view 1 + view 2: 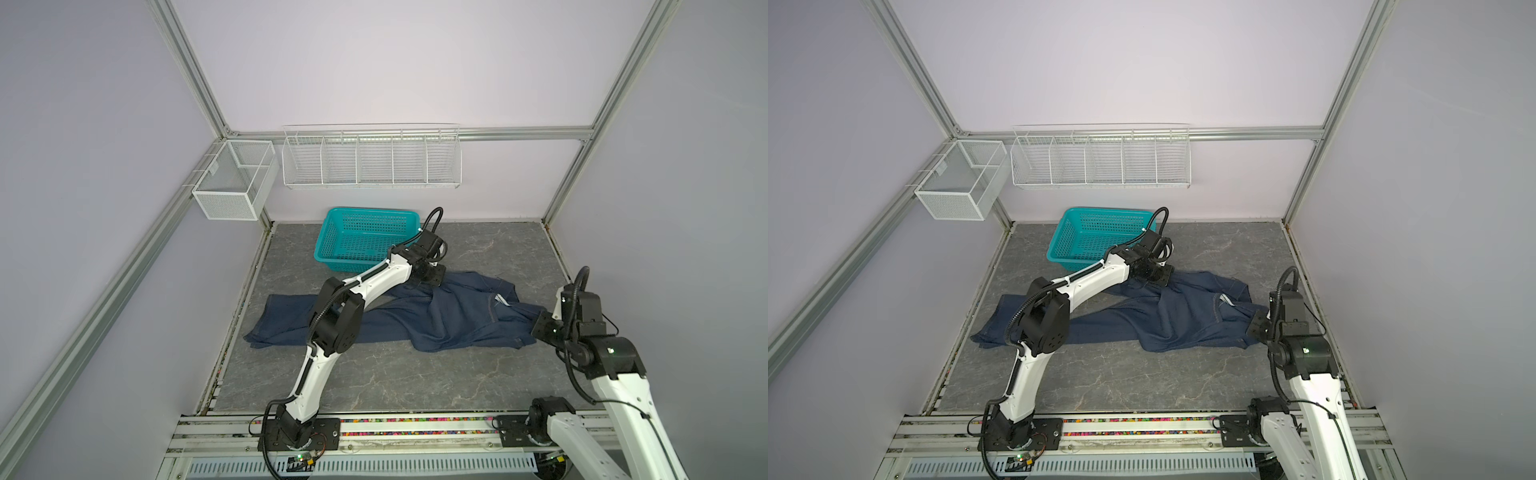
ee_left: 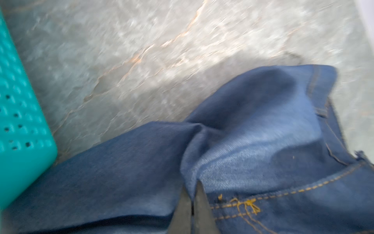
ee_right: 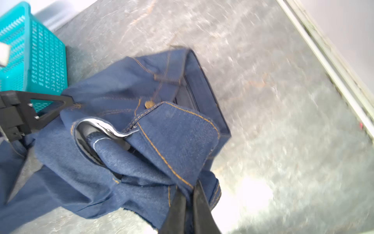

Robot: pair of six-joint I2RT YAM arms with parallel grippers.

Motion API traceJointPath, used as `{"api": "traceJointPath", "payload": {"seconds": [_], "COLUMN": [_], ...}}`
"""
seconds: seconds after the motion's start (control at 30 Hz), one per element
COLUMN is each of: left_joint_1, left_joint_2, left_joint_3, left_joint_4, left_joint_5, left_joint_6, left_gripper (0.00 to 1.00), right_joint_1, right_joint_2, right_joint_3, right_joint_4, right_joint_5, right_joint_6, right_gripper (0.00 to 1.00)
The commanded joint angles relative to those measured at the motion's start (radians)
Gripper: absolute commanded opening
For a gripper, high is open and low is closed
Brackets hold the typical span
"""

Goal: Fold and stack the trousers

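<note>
The trousers [image 1: 440, 320] [image 1: 1175, 316] are dark navy jeans lying crumpled across the grey mat, legs trailing left, waist to the right. My left gripper [image 1: 435, 279] [image 1: 1160, 277] is at the far hip beside the basket. It is shut on a fold of denim [image 2: 193, 187] next to yellow stitching. My right gripper [image 1: 539, 322] [image 1: 1255, 325] is at the near right waist corner. It is shut on a pinch of the waistband [image 3: 190, 189]. The brass button [image 3: 149, 104] and the pale inner lining [image 3: 105, 125] show between the two grips.
A teal basket [image 1: 328, 226] [image 1: 1059, 239] [image 2: 22, 121] [image 3: 42, 60] stands at the back of the mat, just behind the left gripper. White wire racks [image 1: 370, 160] and a mesh box [image 1: 232, 183] hang on the walls. An aluminium rail [image 3: 334, 75] runs close on the right.
</note>
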Motion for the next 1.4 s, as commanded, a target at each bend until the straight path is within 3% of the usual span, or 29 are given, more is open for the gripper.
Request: {"api": "traceJointPath", "payload": {"seconds": [0.0, 0.13, 0.23, 0.3, 0.37, 0.43, 0.5, 0.63, 0.83, 1.0, 1.17, 1.37], "left_joint_1": [0.031, 0.026, 0.006, -0.006, -0.017, -0.031, -0.044, -0.064, -0.074, -0.075, -0.070, -0.037], "left_joint_2": [0.018, 0.030, 0.021, 0.006, -0.021, -0.039, -0.044, -0.042, -0.064, -0.077, -0.124, -0.269], "left_joint_3": [0.051, 0.080, 0.094, 0.076, 0.031, -0.004, -0.025, -0.050, -0.037, -0.032, -0.054, -0.140], "left_joint_4": [-0.030, -0.034, -0.094, -0.127, -0.129, -0.142, -0.156, -0.169, -0.186, -0.206, -0.242, -0.227], "left_joint_5": [-0.032, 0.158, 0.238, 0.281, 0.314, 0.334, 0.333, 0.344, 0.345, 0.373, 0.292, 0.212], "left_joint_6": [-0.013, 0.022, 0.070, 0.096, 0.112, 0.131, 0.145, 0.164, 0.191, 0.190, 0.213, 0.167], "left_gripper": [0.00, 0.03, 0.10, 0.13, 0.16, 0.17, 0.17, 0.17, 0.21, 0.26, 0.38, 0.48], "right_joint_1": [-0.008, 0.007, 0.022, 0.047, 0.061, 0.061, 0.060, 0.060, 0.078, 0.114, 0.125, 0.146], "right_joint_2": [-0.072, -0.087, -0.042, -0.048, -0.053, -0.046, -0.039, -0.003, 0.128, 0.234, 0.232, 0.151], "right_joint_3": [-0.070, -0.097, -0.108, -0.097, -0.060, -0.006, 0.032, 0.053, 0.020, 0.049, -0.073, -0.247], "right_joint_4": [-0.186, -0.190, -0.205, -0.240, -0.291, -0.339, -0.351, -0.295, -0.080, -0.038, -0.081, -0.121], "right_joint_5": [0.061, 0.047, -0.025, -0.010, 0.035, 0.069, 0.070, 0.054, -0.065, -0.062, -0.118, -0.142], "right_joint_6": [0.159, 0.227, 0.244, 0.267, 0.264, 0.249, 0.229, 0.184, 0.138, 0.164, 0.314, 0.605], "right_gripper": [0.11, 0.12, 0.15, 0.18, 0.29, 0.47, 0.56, 0.57, 0.60, 0.66, 0.69, 0.67]}}
